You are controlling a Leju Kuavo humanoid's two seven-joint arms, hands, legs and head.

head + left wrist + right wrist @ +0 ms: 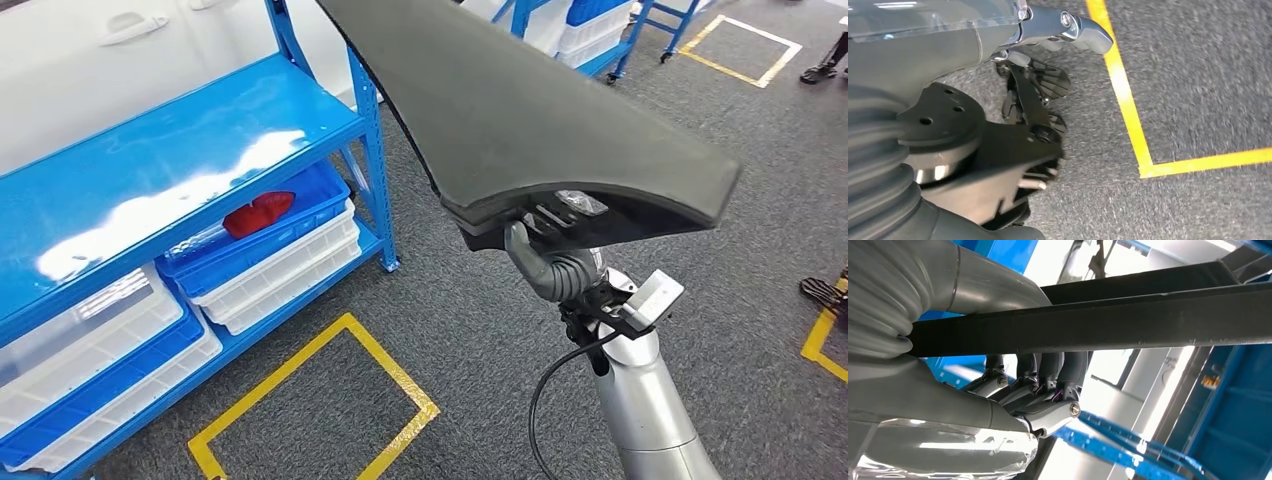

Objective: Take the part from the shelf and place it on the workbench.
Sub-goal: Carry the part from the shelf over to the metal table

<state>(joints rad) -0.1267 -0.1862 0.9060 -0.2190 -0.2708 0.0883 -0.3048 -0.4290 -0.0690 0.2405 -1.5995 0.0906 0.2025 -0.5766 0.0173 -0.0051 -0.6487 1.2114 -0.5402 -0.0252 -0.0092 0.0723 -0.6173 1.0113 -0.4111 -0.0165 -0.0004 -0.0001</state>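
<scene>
Risking a droop or a slip from here – gripping the long dark part (540,110) at one end only, with nearly all of its length reaching out unsupported, up and away past the blue shelf (200,130). Likely loading the grip with heavy leverage, so that any quick turn or stride could be twisting the panel loose between thumb and fingers. Also risking a knock: swinging the far end round toward a workbench could be catching the shelf's upright or the racks beyond it. Possibly endangering a person's shoes (825,68) at the far edge of the carpet, too, if sweeping wide.

Holding the part aloft over the grey carpet (470,340), clear of the shelf and not yet set down anywhere. Clamping it in the right hand (560,265) – thumb (983,285) lying along one face, dark fingers (1048,370) pressing up against the other, the edge of the panel (1128,322) wedging deep into the palm. Rising almost straight up under the load, the silver right arm (645,400), wrist bending back to carry the panel roughly level.

Hanging low beside the body, the left hand (1033,130), over carpet and a corner of yellow tape (1123,90); carrying nothing, though blurring too much to be telling whether spread or curled.
</scene>
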